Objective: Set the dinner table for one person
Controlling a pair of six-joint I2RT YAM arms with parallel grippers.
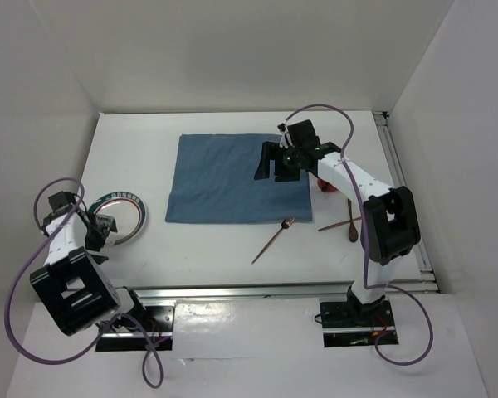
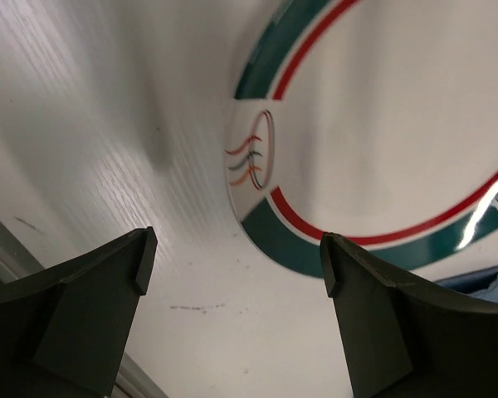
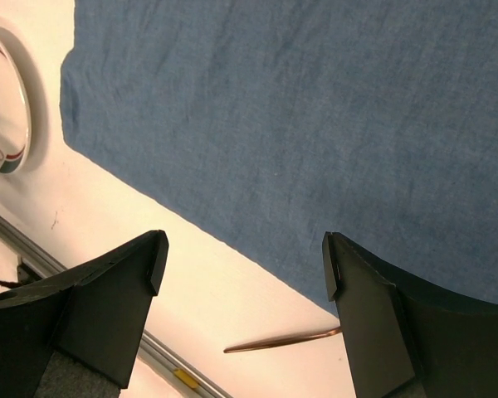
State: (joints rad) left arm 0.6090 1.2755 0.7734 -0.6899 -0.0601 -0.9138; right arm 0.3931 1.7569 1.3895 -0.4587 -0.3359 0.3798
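The white dinner table (image 1: 207, 253) bears a blue cloth mat (image 1: 232, 178) at its middle. A white plate (image 1: 131, 217) with a green and red rim lies at the left. My left gripper (image 1: 100, 225) is open and empty, low over the table at the plate's near edge; the plate (image 2: 382, 124) fills the left wrist view above the gripper (image 2: 236, 257). My right gripper (image 1: 274, 166) is open and empty, above the mat's right part. The right wrist view shows this gripper (image 3: 245, 261), the mat (image 3: 299, 108) and a thin copper utensil (image 3: 274, 342).
A copper utensil (image 1: 274, 239) lies on the table just off the mat's near right corner. A second copper utensil (image 1: 340, 224) lies by the right arm. A small red thing (image 1: 324, 186) shows behind the right arm. An aluminium rail (image 1: 274, 290) runs along the near edge.
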